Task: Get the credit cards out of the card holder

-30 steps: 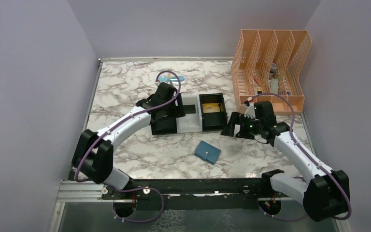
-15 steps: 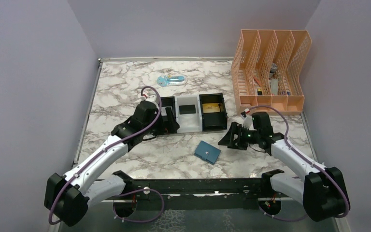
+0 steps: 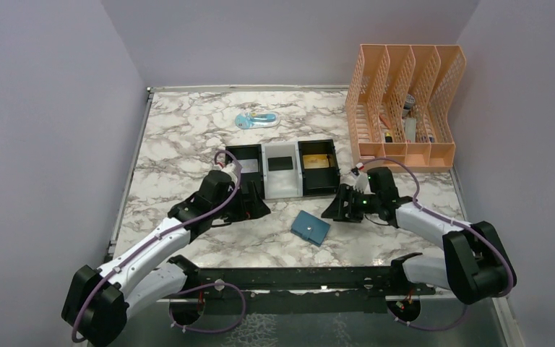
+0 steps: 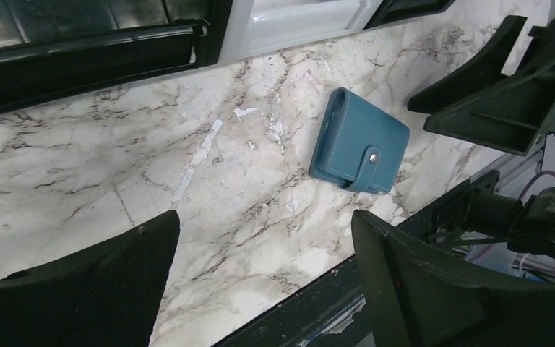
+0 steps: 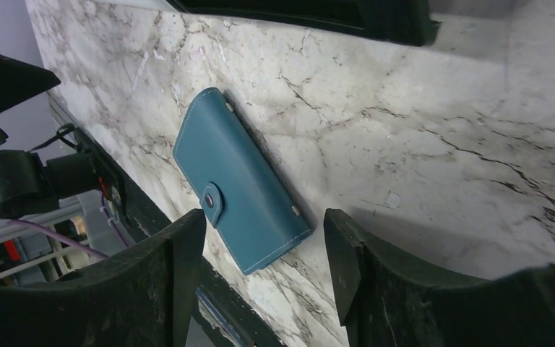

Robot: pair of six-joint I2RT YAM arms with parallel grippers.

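The card holder (image 3: 310, 228) lies flat and snapped shut on the worktop (image 3: 188, 130), between the two grippers and touching neither. A finger coming in low could skid off its thin edge and shove it away, and two arms closing in together could collide. The left gripper (image 4: 264, 224) gapes wide, empty; the right gripper (image 5: 264, 223) stands partly open, empty.

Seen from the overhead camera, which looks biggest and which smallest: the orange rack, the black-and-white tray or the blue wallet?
1. orange rack, clearly largest
2. black-and-white tray
3. blue wallet, clearly smallest
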